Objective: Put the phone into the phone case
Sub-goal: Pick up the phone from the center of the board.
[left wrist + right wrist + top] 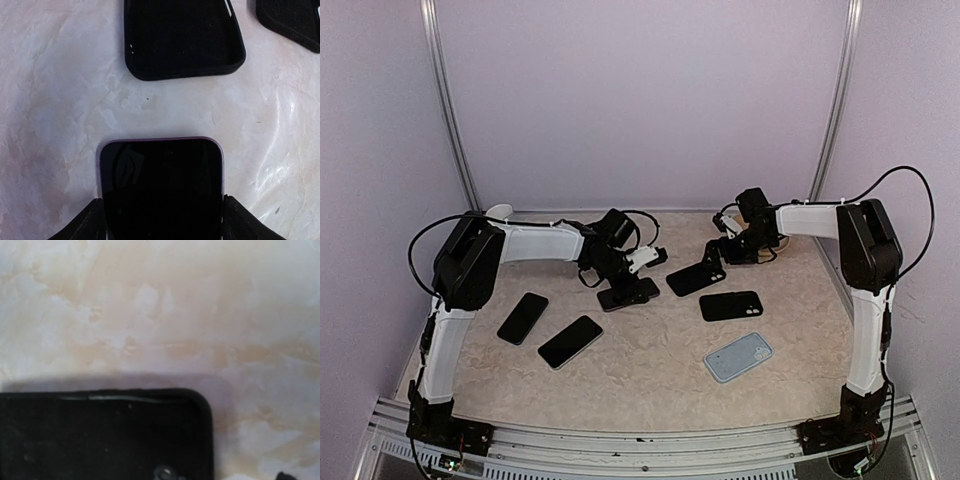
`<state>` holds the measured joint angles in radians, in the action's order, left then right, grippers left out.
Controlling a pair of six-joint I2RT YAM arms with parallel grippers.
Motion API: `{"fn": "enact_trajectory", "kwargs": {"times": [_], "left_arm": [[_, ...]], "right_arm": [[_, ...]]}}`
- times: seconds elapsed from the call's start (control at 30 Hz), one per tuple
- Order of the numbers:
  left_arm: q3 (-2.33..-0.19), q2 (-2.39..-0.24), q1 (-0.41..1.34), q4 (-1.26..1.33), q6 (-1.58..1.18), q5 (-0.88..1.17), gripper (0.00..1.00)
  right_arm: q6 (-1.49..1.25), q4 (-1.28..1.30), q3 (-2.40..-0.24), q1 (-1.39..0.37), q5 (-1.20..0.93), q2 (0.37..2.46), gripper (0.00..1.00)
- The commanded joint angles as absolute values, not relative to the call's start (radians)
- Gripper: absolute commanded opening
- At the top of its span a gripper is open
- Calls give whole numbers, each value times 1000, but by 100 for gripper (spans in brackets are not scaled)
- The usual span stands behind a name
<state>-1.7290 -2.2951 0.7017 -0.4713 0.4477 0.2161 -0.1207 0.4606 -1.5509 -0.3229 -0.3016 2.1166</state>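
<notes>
Right then, your left gripper sat low over the phone, a dark-screened handset with a purple rim. It lay flat, screen up, on the marbled table around the middle of the scene. One black finger stood tight against each long edge, so the jaws were set to about the phone's width. Neither view showed you whether they were pressing on it or only sitting beside it.

Just right of the phone, and slightly farther back, lay the black phone case. It was open side up with its dark lining showing, its short end faced the phone's short end, and a strip of bare table separated them. The phone was not in the case.

Your right gripper was at the far right end of that same case with its jaws spread wide, holding nothing. In its wrist view you saw one rounded corner of the case at the lower left, with a small round hole at the bottom edge.

A second black case lay just to the near right of the first, and a light blue case lay nearer still. On the left side two more dark phones lay flat, close together and well apart from the grippers.
</notes>
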Motion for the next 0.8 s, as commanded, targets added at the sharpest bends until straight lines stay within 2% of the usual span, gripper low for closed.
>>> {"fn": "enact_trajectory", "kwargs": {"times": [0.0, 0.13, 0.23, 0.27, 0.5, 0.77], "left_arm": [[-1723, -2327, 703, -498, 437, 219, 67], [-1697, -2310, 702, -480, 422, 235, 59], [-1674, -2289, 701, -461, 409, 239, 59], [-1669, -2283, 701, -457, 405, 239, 60], [-1632, -2232, 684, -432, 400, 225, 97], [-1662, -2235, 636, -452, 417, 295, 99]], "right_arm": [[-110, 452, -1561, -308, -286, 2098, 100], [-110, 443, -1568, -305, -279, 2109, 100], [-109, 433, -1575, -305, -269, 2120, 100], [-108, 431, -1577, -305, -266, 2124, 100], [-112, 436, -1599, -306, -271, 2140, 100], [-112, 439, -1600, -306, -284, 2135, 100]]}}
